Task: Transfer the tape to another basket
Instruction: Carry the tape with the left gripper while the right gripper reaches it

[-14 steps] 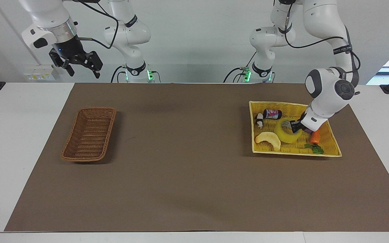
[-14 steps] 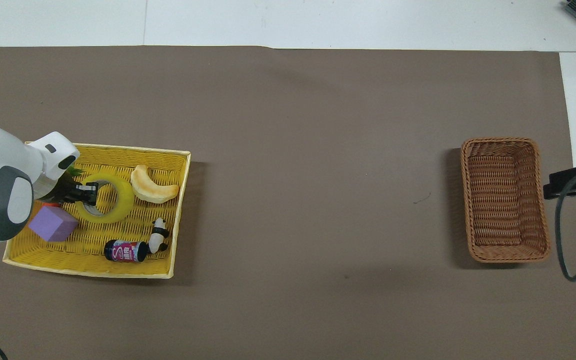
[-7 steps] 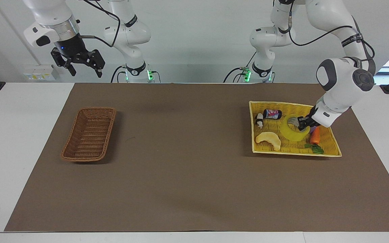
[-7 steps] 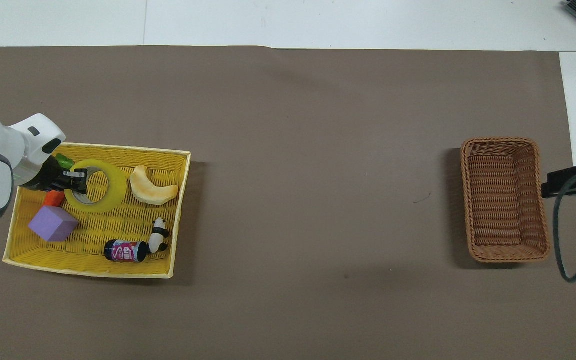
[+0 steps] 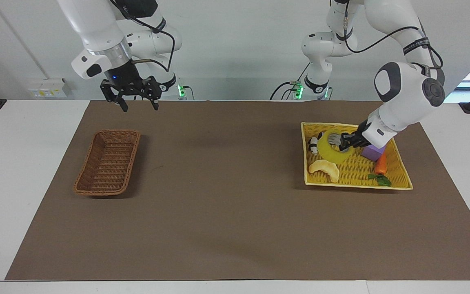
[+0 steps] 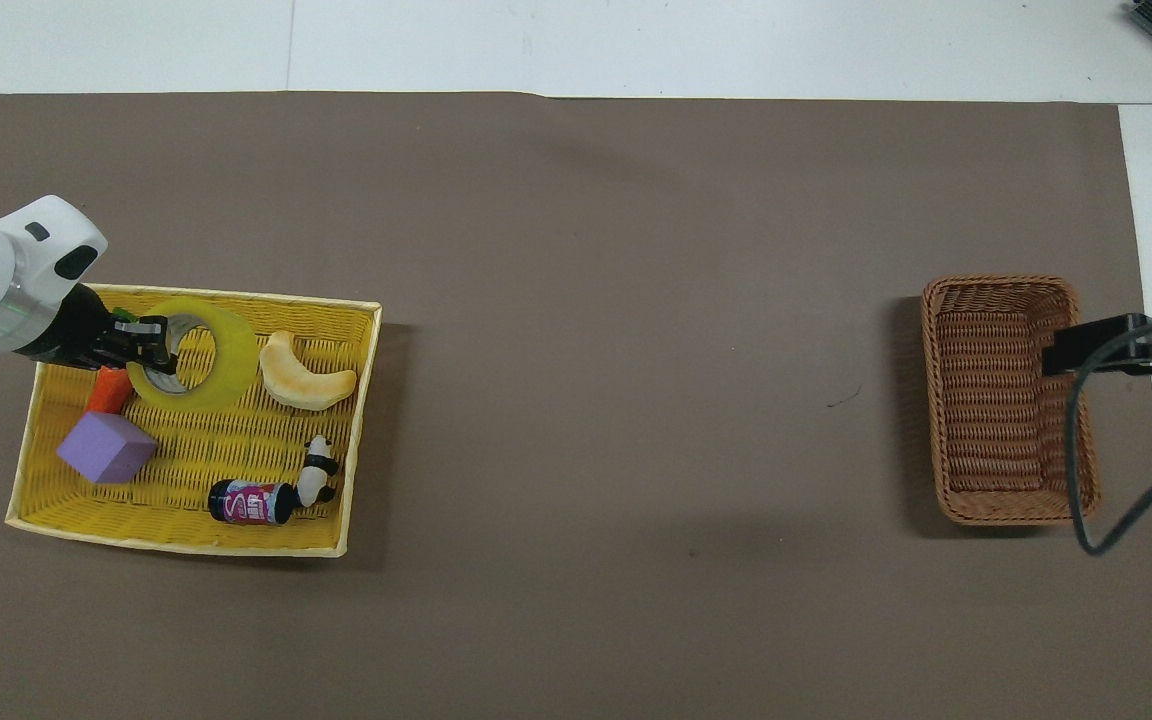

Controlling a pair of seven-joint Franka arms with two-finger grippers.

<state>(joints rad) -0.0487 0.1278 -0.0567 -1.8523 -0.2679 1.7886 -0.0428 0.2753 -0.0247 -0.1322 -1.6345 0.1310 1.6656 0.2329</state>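
Note:
The tape [image 5: 329,152] is a yellow roll with a grey inner core. My left gripper [image 5: 342,141] is shut on its rim and holds it tilted in the air over the yellow tray [image 5: 357,185]. It also shows in the overhead view [image 6: 226,352], with the left gripper [image 6: 151,335] at its edge. The brown wicker basket [image 5: 108,161] stands empty at the right arm's end of the table, also seen in the overhead view [image 6: 1006,400]. My right gripper [image 5: 140,107] hangs open and empty in the air over the mat, by the basket.
The yellow tray [image 6: 176,545] holds a pale crescent toy [image 6: 306,375], a purple cube [image 6: 106,450], a carrot [image 5: 380,165], a small panda [image 6: 316,470] and a dark can [image 6: 251,503]. A brown mat [image 5: 227,212] covers the table.
My left gripper has lifted the tape off the tray floor and holds it over the tray. My right arm has swung toward the table's middle and come lower.

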